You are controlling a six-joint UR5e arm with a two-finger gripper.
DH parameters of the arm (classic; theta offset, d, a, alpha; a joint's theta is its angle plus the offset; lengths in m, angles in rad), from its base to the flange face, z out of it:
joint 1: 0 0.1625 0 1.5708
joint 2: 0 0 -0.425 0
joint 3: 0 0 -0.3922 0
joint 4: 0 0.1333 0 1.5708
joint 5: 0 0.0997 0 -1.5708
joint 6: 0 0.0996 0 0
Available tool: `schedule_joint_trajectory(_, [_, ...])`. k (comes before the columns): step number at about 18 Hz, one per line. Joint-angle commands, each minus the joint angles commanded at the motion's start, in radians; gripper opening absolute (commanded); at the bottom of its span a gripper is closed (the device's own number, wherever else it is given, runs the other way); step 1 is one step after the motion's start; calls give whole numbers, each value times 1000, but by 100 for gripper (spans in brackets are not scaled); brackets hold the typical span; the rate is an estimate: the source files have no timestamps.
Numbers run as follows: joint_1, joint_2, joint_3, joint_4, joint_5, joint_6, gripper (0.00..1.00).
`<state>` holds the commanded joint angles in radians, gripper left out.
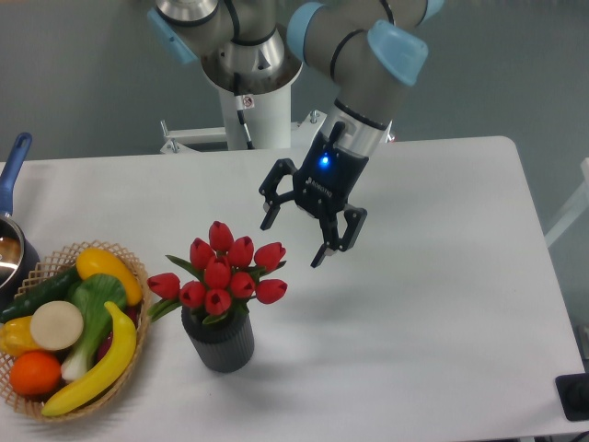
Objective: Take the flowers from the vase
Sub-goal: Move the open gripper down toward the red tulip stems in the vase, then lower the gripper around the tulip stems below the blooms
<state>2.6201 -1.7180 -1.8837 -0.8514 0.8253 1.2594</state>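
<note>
The flowers point(224, 272), a bunch of red tulips with green leaves, stand upright in the vase point(221, 342), a small dark grey ribbed cup on the white table point(433, 304). My gripper point(290, 242) hangs above and to the right of the blooms, tilted, fingers spread wide and pointing down toward the table. It is open and holds nothing. Its left fingertip point(265, 222) is close to the topmost tulips without touching them.
A wicker basket point(69, 330) with a banana, orange, cucumber and other produce sits at the table's left front. A pot with a blue handle point(13, 173) pokes in at the far left edge. The arm's base column point(253, 101) stands behind the table.
</note>
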Motion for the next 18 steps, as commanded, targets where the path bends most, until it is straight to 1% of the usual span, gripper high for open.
schedule_joint_trajectory(4, [-5,0,-11,0,0,0,100])
schedule_joint_trajectory(6, [-18,-3,-11,5,2,0,100])
schedule_joint_trajectory(8, [-26,-20,-9,6,2,0,100])
schedule_joint_trajectory(10, [-48,-23,-5,8,-5,-2,100])
schedule_joint_trajectory(14, [-57,-38,0,14,-6,-2,100])
schedule_joint_trajectory(16, [-63,-51,5,15,-41,-2,100])
schedule_joint_trajectory(18, [-66,-64,5,37,-49,-2,100])
